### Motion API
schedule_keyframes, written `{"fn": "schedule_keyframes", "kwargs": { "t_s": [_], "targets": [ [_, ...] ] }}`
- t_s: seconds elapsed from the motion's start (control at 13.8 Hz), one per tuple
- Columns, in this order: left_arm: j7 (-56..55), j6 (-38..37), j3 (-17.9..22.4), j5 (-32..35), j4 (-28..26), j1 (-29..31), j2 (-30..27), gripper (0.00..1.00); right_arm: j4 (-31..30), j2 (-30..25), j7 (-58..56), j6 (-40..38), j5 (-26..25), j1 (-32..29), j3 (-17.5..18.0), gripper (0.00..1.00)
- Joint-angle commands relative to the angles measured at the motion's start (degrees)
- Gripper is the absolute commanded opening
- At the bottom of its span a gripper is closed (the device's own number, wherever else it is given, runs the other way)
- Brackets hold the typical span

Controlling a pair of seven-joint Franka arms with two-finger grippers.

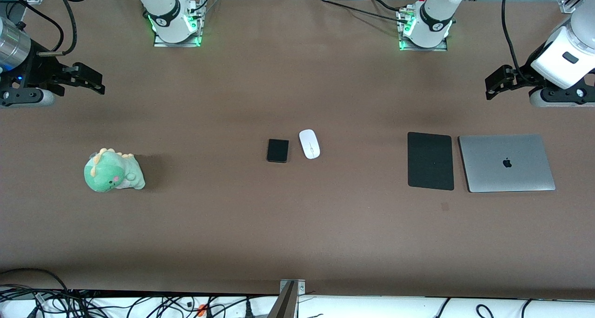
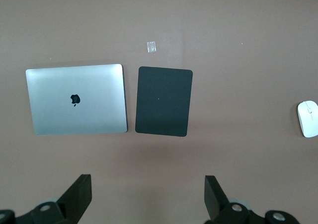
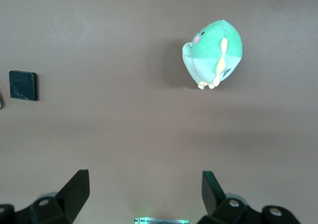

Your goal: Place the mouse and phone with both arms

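Observation:
The white oval mouse (image 1: 309, 143) and the small black phone (image 1: 278, 150) lie side by side at the table's middle, the phone toward the right arm's end. The mouse shows at the edge of the left wrist view (image 2: 308, 118); the phone shows in the right wrist view (image 3: 23, 85). My left gripper (image 1: 496, 85) hangs open and empty in the air over the left arm's end of the table, above the mouse pad and laptop. My right gripper (image 1: 88, 81) hangs open and empty over the right arm's end. Both arms wait.
A matte black mouse pad (image 1: 430, 161) and a closed silver laptop (image 1: 506, 162) lie side by side toward the left arm's end. A green plush dinosaur (image 1: 113, 171) sits toward the right arm's end. Cables run along the table's near edge.

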Motion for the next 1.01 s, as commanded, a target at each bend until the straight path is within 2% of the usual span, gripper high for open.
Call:
{"fn": "schedule_keyframes", "kwargs": {
  "t_s": [0.0,0.22,0.94],
  "targets": [
    [0.37,-1.24,0.14,-0.26,1.76,-0.39,0.95,1.00,1.60,0.55,-0.12,-0.47,0.17,-0.11,0.19,1.00],
    [0.37,-1.32,0.05,-0.26,1.85,-0.39,0.95,1.00,1.51,0.64,-0.03,2.68,0.26,-0.11,0.19,1.00],
    [1.50,-2.73,0.76,-1.23,1.85,0.49,5.96,1.00,1.51,0.99,-0.03,2.78,0.26,-0.11,0.10,1.00]
  ]
}}
